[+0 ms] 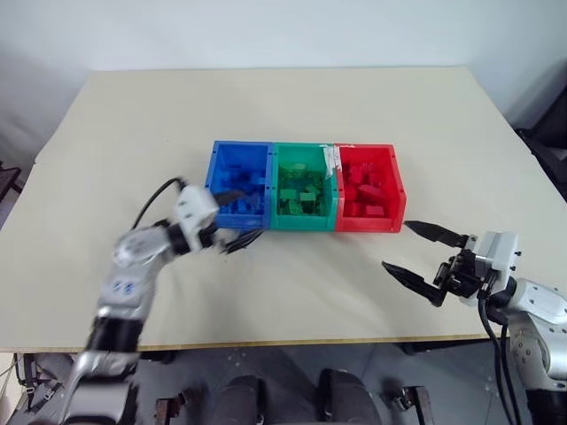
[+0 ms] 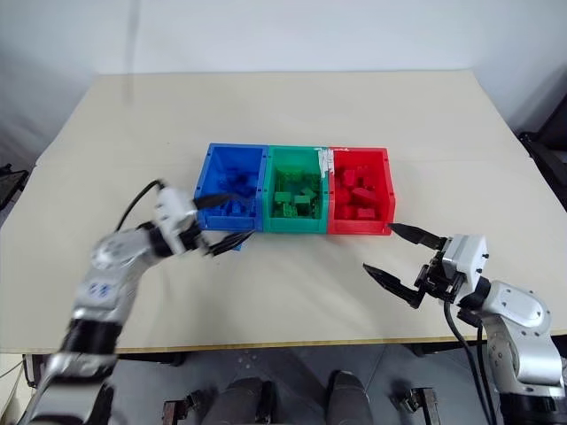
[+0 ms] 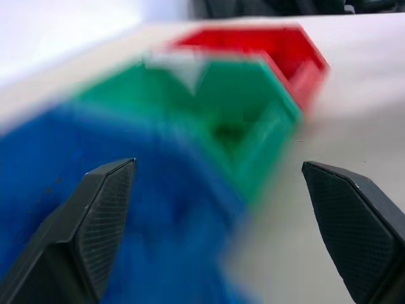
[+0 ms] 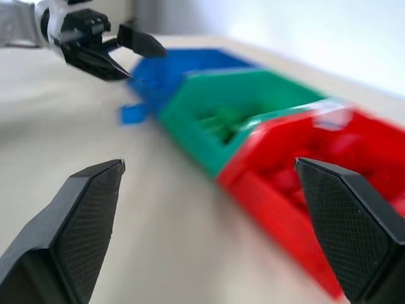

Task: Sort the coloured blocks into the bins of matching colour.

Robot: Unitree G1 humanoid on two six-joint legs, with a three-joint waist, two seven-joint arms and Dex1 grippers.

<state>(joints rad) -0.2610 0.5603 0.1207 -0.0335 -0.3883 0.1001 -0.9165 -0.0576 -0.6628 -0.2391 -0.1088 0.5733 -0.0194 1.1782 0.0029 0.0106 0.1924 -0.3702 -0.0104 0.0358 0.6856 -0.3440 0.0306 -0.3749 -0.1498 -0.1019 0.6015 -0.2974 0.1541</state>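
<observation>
My right hand [image 1: 423, 257] hangs nearest, fingers spread wide and holding nothing, over the surface [image 1: 292, 292] just off the red bin's [image 1: 397, 190] near corner. My left hand [image 1: 232, 217] is released too, its fingers apart at the blue bin's [image 1: 213, 173] front wall. The green bin [image 1: 301, 155] sits between them. Each bin holds blocks of its own colour. One blue block [image 4: 133, 114] lies on the surface beside the blue bin.

I see the three joined bins [image 1: 306, 188] in a row mid-table [image 1: 283, 106], blocks [image 1: 301, 199] inside each. One loose block [image 4: 133, 114] lies on the table just before the leftmost bin.
</observation>
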